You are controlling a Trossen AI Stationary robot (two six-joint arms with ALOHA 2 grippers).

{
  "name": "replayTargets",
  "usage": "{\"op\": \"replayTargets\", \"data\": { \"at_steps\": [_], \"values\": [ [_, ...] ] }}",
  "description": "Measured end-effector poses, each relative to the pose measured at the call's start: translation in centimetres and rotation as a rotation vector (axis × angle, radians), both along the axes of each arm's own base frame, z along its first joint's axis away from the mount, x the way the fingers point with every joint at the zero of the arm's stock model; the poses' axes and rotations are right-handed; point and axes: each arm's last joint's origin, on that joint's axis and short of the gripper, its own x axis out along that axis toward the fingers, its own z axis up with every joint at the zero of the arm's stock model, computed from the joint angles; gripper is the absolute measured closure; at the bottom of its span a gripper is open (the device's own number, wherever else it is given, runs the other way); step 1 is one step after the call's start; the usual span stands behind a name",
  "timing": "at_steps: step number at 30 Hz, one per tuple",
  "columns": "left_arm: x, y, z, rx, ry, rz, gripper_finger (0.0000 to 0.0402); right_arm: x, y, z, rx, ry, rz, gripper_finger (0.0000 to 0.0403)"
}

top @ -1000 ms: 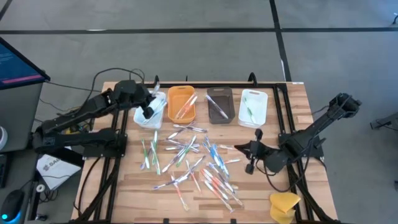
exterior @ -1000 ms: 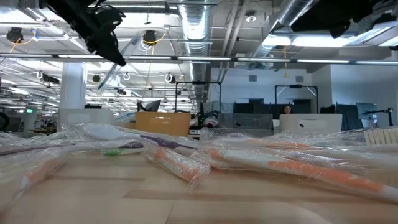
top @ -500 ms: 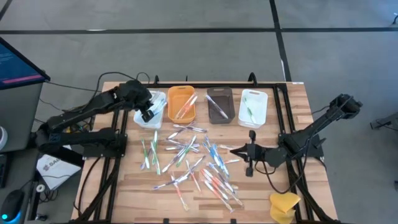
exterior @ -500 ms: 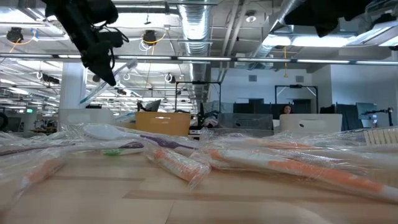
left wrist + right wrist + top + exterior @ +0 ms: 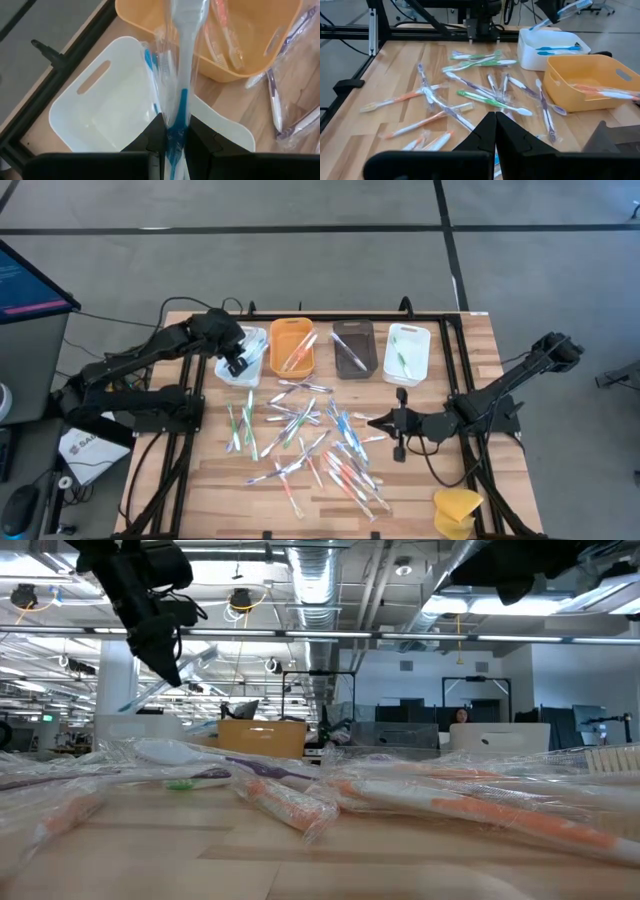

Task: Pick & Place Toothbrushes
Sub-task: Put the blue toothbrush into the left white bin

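Note:
My left gripper (image 5: pixel 237 363) hangs over the left white tray (image 5: pixel 100 115) at the far left and is shut on a blue and white toothbrush (image 5: pixel 185 50) in a clear wrapper. Another blue toothbrush (image 5: pixel 555 50) lies in that tray. Many wrapped toothbrushes (image 5: pixel 310 440) lie scattered flat on the wooden table's middle. My right gripper (image 5: pixel 400 425) hovers shut with nothing in it at the pile's right edge, pointing toward the table's left. My left gripper pinches the toothbrush's blue part near its middle between its two fingers, through the clear wrapper. The fingers slant downward, and the toothbrush lies crosswise to them, sticking out on both sides. It hangs tilted (image 5: pixel 170 680), clear of the tray below.
Along the far edge stand an orange tray (image 5: pixel 292 345) with pink toothbrushes, a brown tray (image 5: pixel 352 348) and a second white tray (image 5: pixel 407 352) with a green one. A yellow sponge-like lump (image 5: pixel 457 510) sits at the near right corner. Black frame rails border the table.
My left gripper has sunk and tipped further downward over the left white tray, still shut on the toothbrush, which has come lower with it. My right gripper has turned a little, staying shut at about the same spot.

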Motion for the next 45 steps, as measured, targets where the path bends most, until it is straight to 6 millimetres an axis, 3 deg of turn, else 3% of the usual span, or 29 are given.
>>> {"op": "replayTargets", "data": {
  "at_steps": [16,29,45],
  "values": [
    [-0.2,-0.2,-0.3,-0.047,0.023,-0.014,0.0366,0.0,0.0,0.0,0.000,-0.001,0.000,0.0402],
    [-0.3,1.7,-2.0,-0.163,0.033,0.137,0.0366,0.0,0.0,0.0,0.014,-0.003,-0.005,0.0402],
    [0.2,3.0,-3.2,-0.214,0.034,0.159,0.0349,0.0,0.0,0.0,0.015,0.003,-0.004,0.0402]
  ]
}}
